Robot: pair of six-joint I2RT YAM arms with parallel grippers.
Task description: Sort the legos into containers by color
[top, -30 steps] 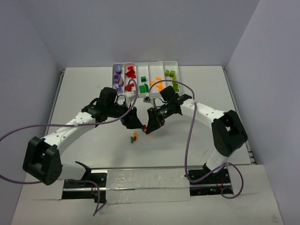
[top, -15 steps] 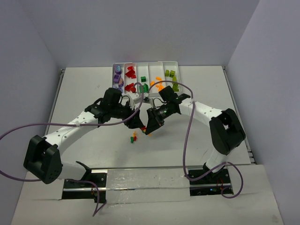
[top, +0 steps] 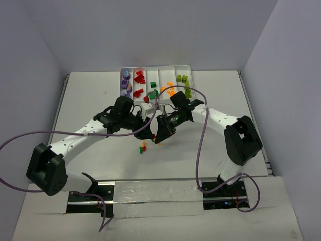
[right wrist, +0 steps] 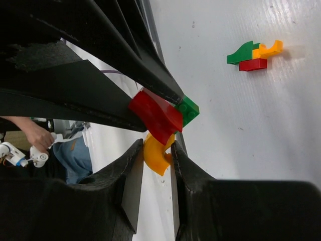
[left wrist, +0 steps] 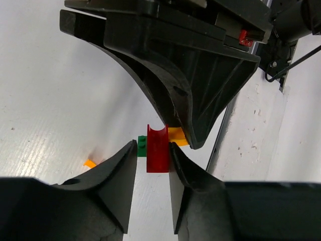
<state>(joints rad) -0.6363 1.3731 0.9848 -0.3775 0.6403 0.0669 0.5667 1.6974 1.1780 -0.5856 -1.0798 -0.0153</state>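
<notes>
One orange lego point(right wrist: 156, 154) in right gripper point(right wrist: 155, 150)

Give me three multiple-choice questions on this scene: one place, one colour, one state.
1. Where does the loose brick cluster lie? A in the tray; B on the table; C held in the air.
2. What colour is the piece in the right gripper? A purple; B lime; C orange.
3. The left gripper is: A closing on the red brick; B wide open; C out of view.
Answers: B, it rests on the tabletop nearer the bases; C, the right wrist view shows orange; A, the brick is between the closing fingers.
</notes>
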